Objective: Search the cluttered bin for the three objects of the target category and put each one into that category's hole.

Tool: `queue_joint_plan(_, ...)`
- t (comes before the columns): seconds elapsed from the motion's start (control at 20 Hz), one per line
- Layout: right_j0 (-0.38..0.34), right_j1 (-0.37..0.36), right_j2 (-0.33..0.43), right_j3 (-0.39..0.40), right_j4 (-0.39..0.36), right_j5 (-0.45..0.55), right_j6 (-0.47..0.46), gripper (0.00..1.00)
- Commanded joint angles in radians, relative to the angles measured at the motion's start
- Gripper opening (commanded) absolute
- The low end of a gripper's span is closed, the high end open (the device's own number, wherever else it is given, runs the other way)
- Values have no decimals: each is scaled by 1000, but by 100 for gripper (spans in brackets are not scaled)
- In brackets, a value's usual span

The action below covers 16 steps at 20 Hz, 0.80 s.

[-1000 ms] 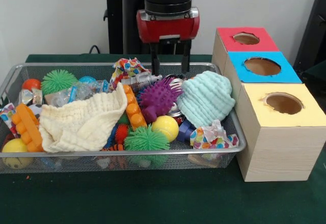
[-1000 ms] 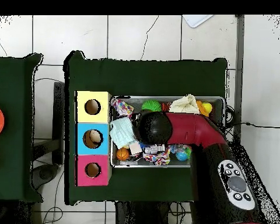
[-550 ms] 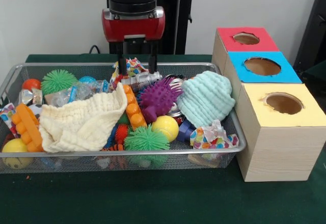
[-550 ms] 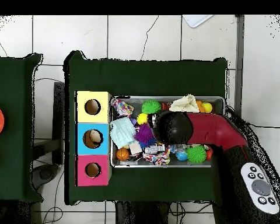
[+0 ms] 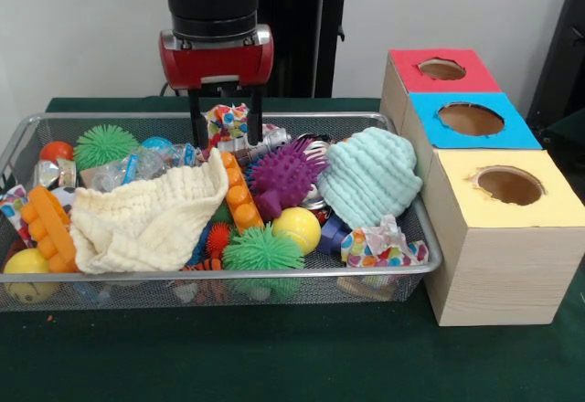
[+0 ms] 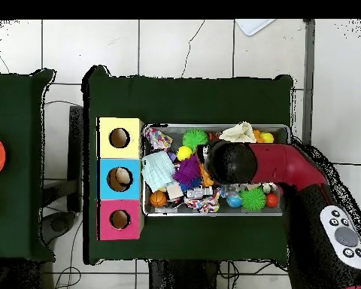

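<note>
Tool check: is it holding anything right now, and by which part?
Nothing is held. The tool hangs open above the bin, its fingers high over the middle without closing on anything.

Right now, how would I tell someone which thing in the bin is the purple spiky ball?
Start at the wire mesh bin on the green table, beside the three coloured boxes. Look near the middle of the bin, just left of the pale mint cloth. The purple spiky ball is the only purple thing there, with thick blunt nubs, unlike the fine-haired green puff ball in front of it.
</note>
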Motion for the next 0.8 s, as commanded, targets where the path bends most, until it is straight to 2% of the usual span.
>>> queue_joint_plan(0.05, -30, 74, 111, -39, -79, 88, -293, 100)
queue_joint_plan(0.25, -33, 86, 126, -49, -94, 102, -280, 100)
queue_joint_plan(0.3, -43, 76, 127, -27, -94, 103, -275, 100)
queue_joint_plan(0.4, -55, 51, 125, 21, -85, 107, -247, 100)
queue_joint_plan(0.5, -94, 0, 130, 125, -87, 67, -233, 100)
queue_joint_plan(0.7, -149, -70, 139, 262, -88, 35, -201, 100)
queue_joint_plan(0.8, -150, -87, 124, 298, -98, 32, -167, 100)
